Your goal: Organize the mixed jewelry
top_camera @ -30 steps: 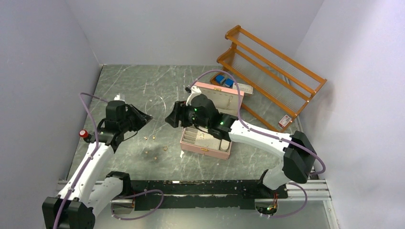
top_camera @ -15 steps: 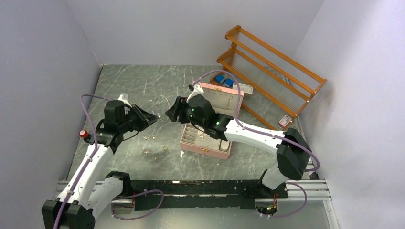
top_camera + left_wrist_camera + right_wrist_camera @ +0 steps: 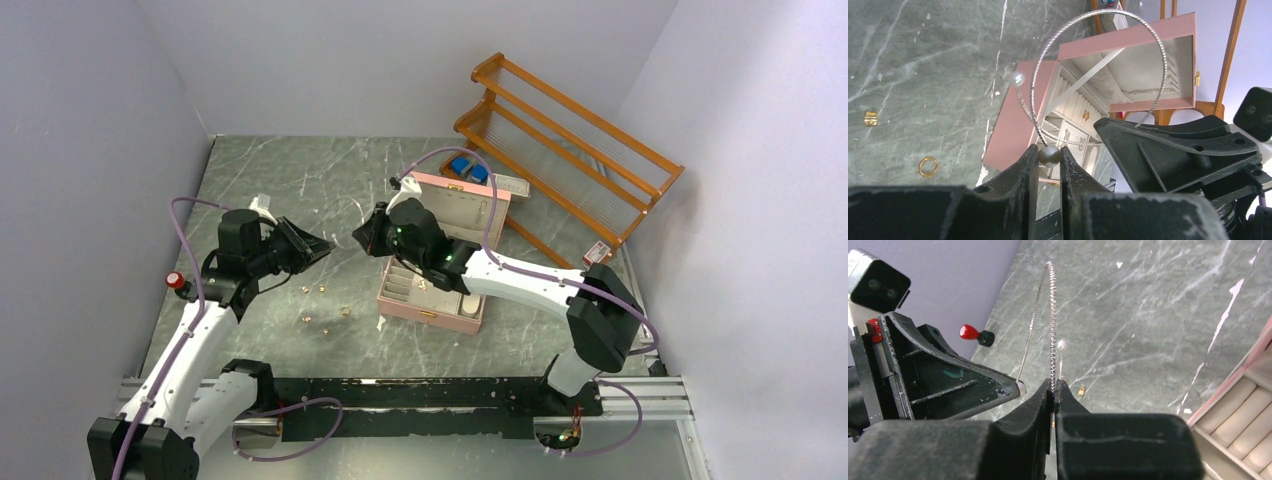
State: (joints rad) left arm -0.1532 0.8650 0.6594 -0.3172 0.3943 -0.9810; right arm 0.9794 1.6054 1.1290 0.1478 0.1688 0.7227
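A thin silvery wire loop [image 3: 1165, 70] with small beads hangs in the air between my two grippers. My left gripper [image 3: 1049, 150] is shut on the dark bead at the loop's lower end. My right gripper [image 3: 1054, 385] is shut on the twisted wire [image 3: 1052, 315] of the same loop, its jaws pressed together. In the top view the left gripper [image 3: 325, 245] and right gripper [image 3: 362, 238] nearly meet above the table, left of the open pink jewelry box [image 3: 430, 312]. Several tiny gold rings [image 3: 345, 311] lie on the marble below; one gold ring [image 3: 928, 166] shows in the left wrist view.
An orange wooden rack [image 3: 570, 140] leans at the back right, with small blue items [image 3: 468, 167] behind the box lid. A red knob [image 3: 176, 280] sits by the left arm. Grey walls close in both sides of the marble table [image 3: 300, 180].
My right gripper has gone from open to shut on the wire loop and shifted slightly toward the back of the table. The left gripper keeps its hold on the bead.
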